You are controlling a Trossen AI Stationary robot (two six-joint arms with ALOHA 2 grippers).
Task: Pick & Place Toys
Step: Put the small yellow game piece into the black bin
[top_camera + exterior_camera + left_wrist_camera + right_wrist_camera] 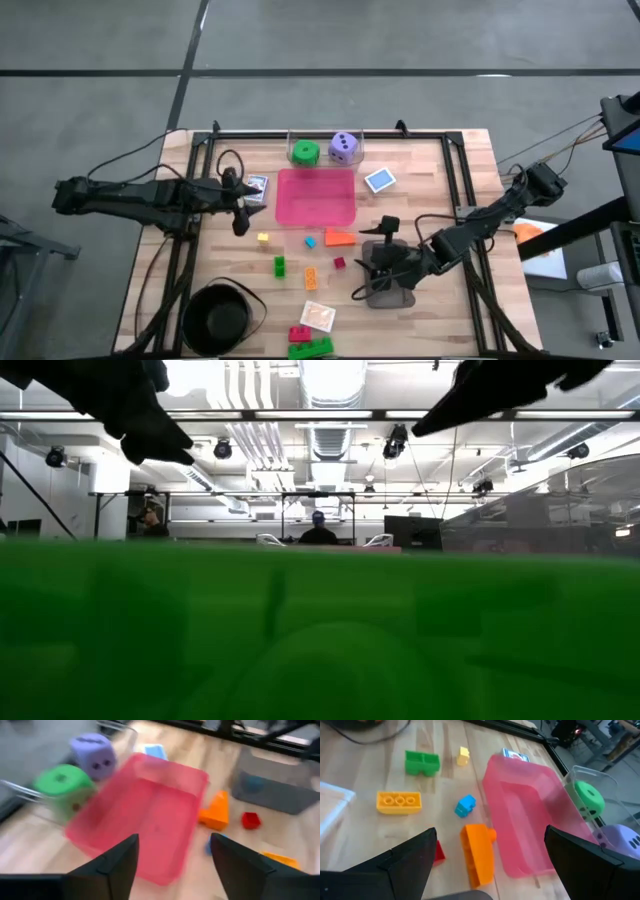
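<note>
My left gripper (242,205) hovers open at the left of the pink tray (316,196), nothing between its fingers (125,865). My right gripper (372,258) is open above the grey tray (392,290), pointing at the orange brick (477,852) and the pink tray (530,815). A green die (305,152) and a purple die (344,147) sit in a clear tray behind the pink one. Small bricks lie on the wood: yellow (263,237), blue (310,241), green (280,265), red (339,262), yellow-orange (311,277). A blue card (379,180) lies at the pink tray's right.
A black round bowl (222,318) stands near the front left. A pale card (317,316), a red brick (299,332) and a green brick (310,348) lie at the front edge; that green brick (320,640) fills the low view. Another card (257,185) lies by my left gripper.
</note>
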